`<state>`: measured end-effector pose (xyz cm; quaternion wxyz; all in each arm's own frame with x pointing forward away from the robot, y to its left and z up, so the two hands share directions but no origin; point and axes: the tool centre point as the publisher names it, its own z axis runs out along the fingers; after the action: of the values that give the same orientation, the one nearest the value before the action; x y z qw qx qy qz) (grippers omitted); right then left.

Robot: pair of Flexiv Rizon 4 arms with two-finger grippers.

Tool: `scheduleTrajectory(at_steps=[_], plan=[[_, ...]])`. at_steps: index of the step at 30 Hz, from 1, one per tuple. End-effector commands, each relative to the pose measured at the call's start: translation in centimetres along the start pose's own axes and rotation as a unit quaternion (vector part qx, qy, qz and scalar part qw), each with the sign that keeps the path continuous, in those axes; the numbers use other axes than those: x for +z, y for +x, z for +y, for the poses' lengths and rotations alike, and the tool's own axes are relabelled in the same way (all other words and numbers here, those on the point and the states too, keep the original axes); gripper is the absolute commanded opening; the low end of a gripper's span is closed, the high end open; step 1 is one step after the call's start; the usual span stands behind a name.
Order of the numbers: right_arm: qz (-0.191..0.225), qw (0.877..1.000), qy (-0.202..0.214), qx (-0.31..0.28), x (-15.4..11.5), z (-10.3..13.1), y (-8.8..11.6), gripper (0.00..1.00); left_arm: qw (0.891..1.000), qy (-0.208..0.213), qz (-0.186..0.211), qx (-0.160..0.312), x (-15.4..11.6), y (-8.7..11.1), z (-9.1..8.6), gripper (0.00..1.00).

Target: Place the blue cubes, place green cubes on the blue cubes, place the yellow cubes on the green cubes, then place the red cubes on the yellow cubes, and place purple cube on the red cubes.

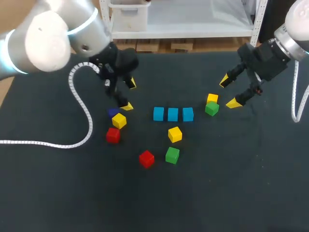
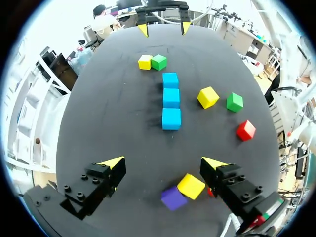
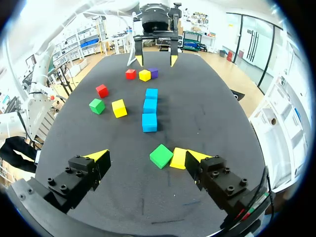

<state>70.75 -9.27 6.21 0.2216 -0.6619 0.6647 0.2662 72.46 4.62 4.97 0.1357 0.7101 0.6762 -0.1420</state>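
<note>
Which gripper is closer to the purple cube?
Left. The left gripper is open right beside the purple cube; the right gripper is far off, beyond the blue cubes.

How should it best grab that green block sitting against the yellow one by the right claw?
Probably from straight above, the right gripper pinching the green cube on its two flat sides that are clear of the yellow cube. The yellow cube sits against another side, leaving no finger room there.

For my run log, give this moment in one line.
blue cubes: three in a row | left gripper: open, near purple cube | right gripper: open, near green cube | stacked: nothing
</note>
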Motion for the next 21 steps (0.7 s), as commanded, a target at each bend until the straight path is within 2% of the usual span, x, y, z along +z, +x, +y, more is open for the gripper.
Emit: scheduleTrajectory(at_steps=[1, 8, 21], plan=[[-0.001, 1.000, 0.000, 0.000, 0.0, 0.0, 0.0, 1.00, 1.000, -0.013, -0.025, 0.003, -1.6, 1.4, -1.2, 1.00], [-0.001, 1.000, 0.000, 0.000, 0.0, 0.0, 0.0, 1.00, 0.998, -0.016, -0.057, 0.005, -3.8, 2.2, -1.2, 1.00], [-0.001, 1.000, 0.000, 0.000, 0.0, 0.0, 0.0, 1.00, 0.997, -0.016, -0.068, 0.024, -5.8, 1.6, -0.8, 1.00]])
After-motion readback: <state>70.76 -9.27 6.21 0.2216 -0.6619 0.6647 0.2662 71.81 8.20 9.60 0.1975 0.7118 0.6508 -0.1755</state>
